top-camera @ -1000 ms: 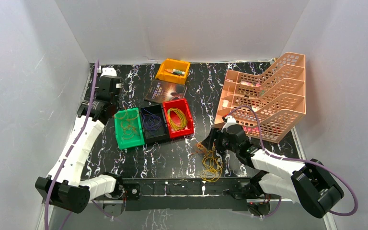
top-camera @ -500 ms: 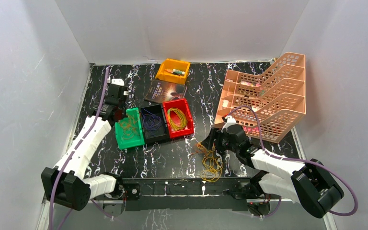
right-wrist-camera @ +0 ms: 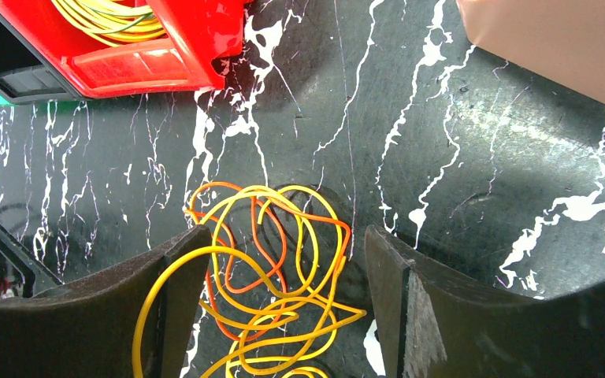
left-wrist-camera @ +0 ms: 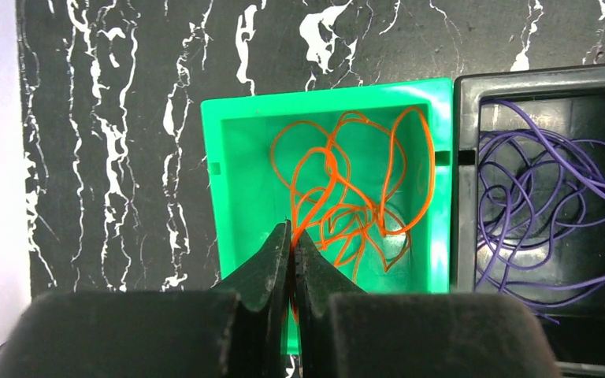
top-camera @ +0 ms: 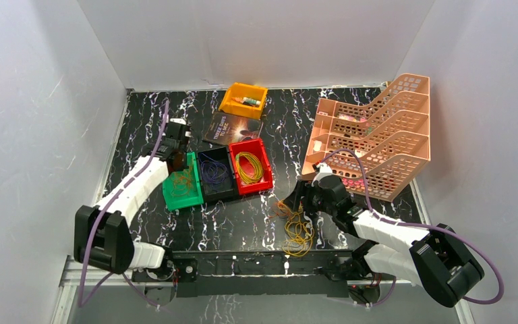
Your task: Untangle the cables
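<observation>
1. Top view: bright, even, diffuse light; white walls (top-camera: pixel 34 101) shade to grey; picture slightly soft.
2. Desk (top-camera: pixel 283 115): gloss black, with soft shadows under the arms.
3. Left wrist view: green bin (left-wrist-camera: pixel 236 157) sharp and saturated; left tool (left-wrist-camera: pixel 291 236) near-black, surface detail lost.
4. Right wrist view: dull sheen on the desk at upper right; right tool (right-wrist-camera: pixel 285 234) dark with soft edges; cables (right-wrist-camera: pixel 268 260) crisp.

Bright wires on a black table (top-camera: pixel 246 217) veined with white.
The green bin (left-wrist-camera: pixel 240 157) holds orange wires (left-wrist-camera: pixel 347 197), the black bin (left-wrist-camera: pixel 463 197) purple wires (left-wrist-camera: pixel 551 205), the red bin (right-wrist-camera: pixel 150 67) yellow wires (top-camera: pixel 248 167). A loose tangle (right-wrist-camera: pixel 272 276) mixes yellow and orange strands. The rack (top-camera: pixel 378 145) is peach-pink with a grid of holes; the far bin (top-camera: pixel 239 112) is yellow-orange.
</observation>
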Available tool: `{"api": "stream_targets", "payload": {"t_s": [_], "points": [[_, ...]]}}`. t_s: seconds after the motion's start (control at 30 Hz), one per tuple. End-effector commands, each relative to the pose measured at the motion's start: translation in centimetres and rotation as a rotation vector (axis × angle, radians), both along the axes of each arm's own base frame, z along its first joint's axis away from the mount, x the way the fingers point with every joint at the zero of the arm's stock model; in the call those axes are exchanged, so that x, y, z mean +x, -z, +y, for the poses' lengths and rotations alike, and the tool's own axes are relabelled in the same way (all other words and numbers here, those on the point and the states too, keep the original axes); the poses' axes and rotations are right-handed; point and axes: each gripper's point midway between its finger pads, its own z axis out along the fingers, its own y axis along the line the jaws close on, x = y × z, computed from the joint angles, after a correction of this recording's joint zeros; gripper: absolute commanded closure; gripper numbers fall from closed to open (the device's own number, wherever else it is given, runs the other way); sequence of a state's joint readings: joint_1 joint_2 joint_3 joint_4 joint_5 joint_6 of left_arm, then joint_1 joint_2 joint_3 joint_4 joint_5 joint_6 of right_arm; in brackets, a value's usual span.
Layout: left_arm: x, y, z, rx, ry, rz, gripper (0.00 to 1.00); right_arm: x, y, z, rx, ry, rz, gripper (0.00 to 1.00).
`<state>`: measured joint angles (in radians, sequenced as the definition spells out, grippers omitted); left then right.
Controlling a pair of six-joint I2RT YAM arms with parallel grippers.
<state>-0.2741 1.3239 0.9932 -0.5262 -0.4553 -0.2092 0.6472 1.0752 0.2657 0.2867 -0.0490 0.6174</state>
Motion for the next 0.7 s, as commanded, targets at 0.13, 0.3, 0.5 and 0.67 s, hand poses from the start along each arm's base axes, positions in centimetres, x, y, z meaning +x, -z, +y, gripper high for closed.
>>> {"api": "stream_targets", "payload": {"t_s": [0.13,0.3,0.5,0.67], "points": [[0.8,3.3,-0.2,0.009,0.015,0.118,1.00,1.4,-2.4,0.8,0.047,0.003,-0.072,0.20],[0.6,5.2,0.7,0.070,-0.003,0.217,1.00,1.2,-2.2,0.7,0.050,0.007,-0.069,0.20],[0.0,6.4,1.0,0.078,-0.016,0.261,1.00,1.3,-2.2,0.7,0.048,0.008,-0.071,0.20],[0.8,4.1,1.1,0.079,-0.023,0.179,0.88,1.3,-2.1,0.9,0.049,0.002,-0.068,0.20]]}}
